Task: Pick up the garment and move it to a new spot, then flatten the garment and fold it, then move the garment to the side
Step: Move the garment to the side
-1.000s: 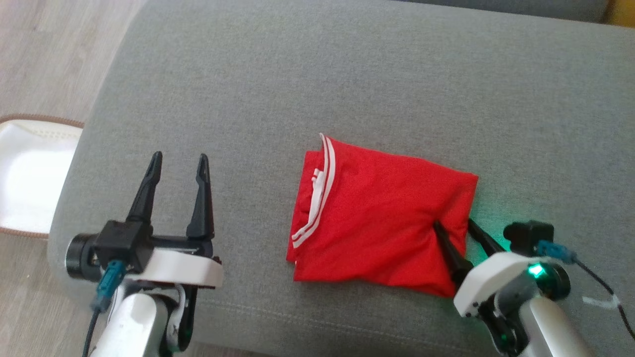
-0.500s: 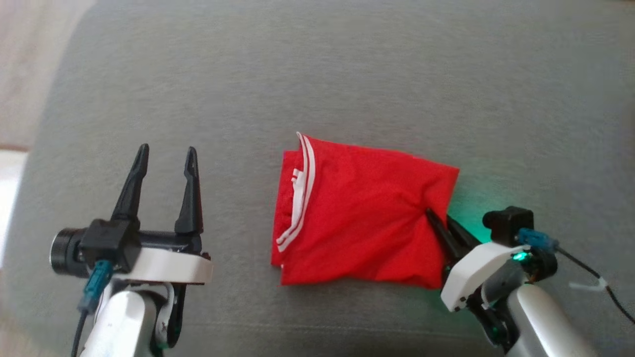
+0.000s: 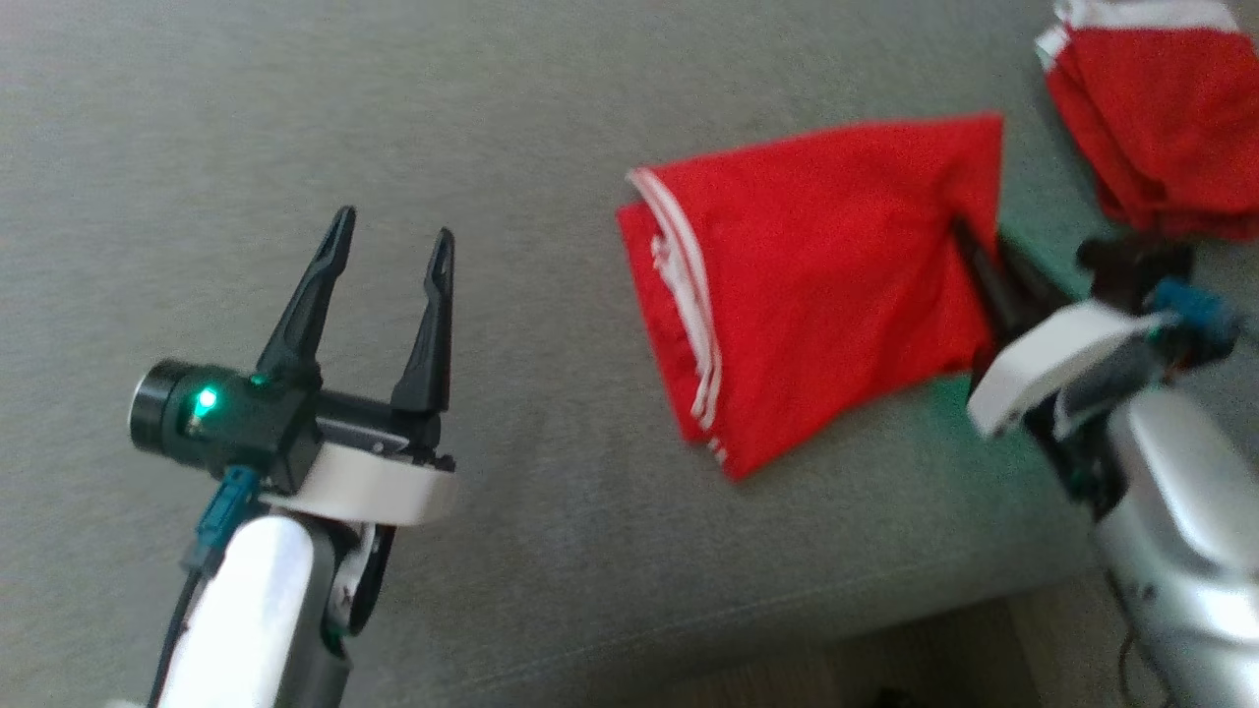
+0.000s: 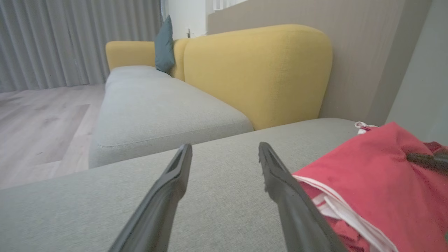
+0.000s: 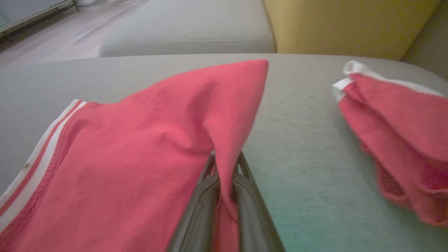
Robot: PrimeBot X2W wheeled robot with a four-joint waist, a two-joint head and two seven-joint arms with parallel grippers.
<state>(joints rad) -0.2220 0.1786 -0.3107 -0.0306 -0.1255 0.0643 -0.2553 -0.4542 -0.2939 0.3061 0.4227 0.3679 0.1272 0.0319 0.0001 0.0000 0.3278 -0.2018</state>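
Toward the grey cushion's right edge lies the folded red garment, its right edge pinched in the right gripper. Its striped end points at the spread, empty left gripper. The right wrist view shows cloth between the jaws and a second red garment just rightward.

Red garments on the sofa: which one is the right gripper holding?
The central red garment, its right edge pinched in the right gripper; the other red garment lies apart, untouched, farther right.
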